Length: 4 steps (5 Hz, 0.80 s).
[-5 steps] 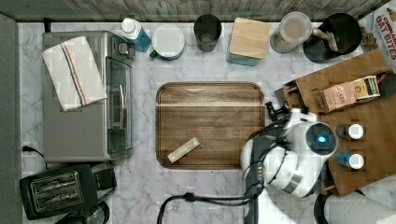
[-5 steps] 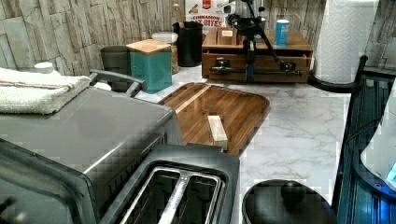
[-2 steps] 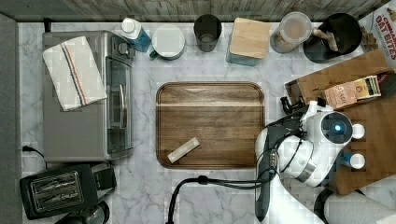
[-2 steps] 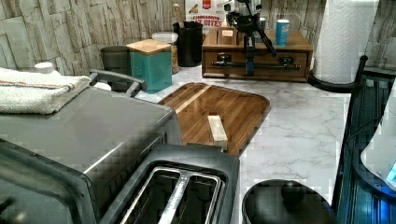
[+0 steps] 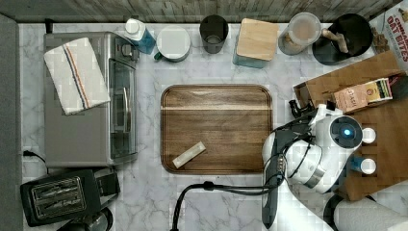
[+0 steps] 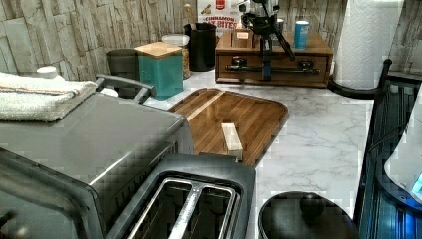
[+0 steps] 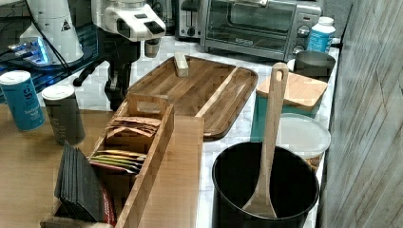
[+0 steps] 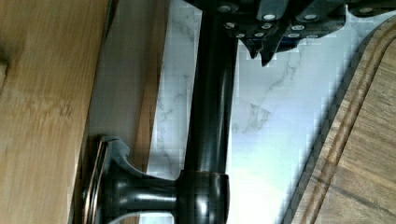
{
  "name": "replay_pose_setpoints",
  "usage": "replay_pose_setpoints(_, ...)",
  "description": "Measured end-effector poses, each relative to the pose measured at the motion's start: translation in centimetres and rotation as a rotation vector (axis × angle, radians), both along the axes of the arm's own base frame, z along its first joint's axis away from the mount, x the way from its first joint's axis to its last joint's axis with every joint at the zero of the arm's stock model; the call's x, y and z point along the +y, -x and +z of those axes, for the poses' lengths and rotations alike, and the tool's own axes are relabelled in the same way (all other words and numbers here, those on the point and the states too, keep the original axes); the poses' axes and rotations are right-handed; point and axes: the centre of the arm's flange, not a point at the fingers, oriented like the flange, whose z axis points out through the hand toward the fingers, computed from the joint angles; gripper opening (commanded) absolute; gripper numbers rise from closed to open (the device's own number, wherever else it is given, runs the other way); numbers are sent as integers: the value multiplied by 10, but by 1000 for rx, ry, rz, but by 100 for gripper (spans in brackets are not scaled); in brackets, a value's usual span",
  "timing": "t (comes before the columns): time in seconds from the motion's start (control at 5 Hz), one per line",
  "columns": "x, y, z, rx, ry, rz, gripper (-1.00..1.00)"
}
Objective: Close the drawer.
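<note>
We've got the gripper [image 6: 266, 62] closed and pressed against the dark metal bar handle [image 8: 211, 116] of the medium-brown wooden drawer [image 6: 273, 62], pushed nearly flush w/ the wooden cabinet [image 6: 272, 46], so off-axis pushing could jam it or slip off the handle.

White rounded arm [image 5: 317, 154] (glowing blue light on top), black cables, dark pincer [image 6: 266, 69], small silver screws

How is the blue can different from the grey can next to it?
The blue can is bright blue with white writing on it; the grey can is dull and plain. The blue can stands further to the right view's left than the grey can. Both stand upright on the wooden cabinet top, have pale round lids, and sit close together without touching.
</note>
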Motion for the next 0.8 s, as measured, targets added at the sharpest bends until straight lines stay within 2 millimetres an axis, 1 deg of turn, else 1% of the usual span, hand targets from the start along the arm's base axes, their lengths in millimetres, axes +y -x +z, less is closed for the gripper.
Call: replay_pose_setpoints(0.8, 1, 0, 0, -1, 2, 2, -100)
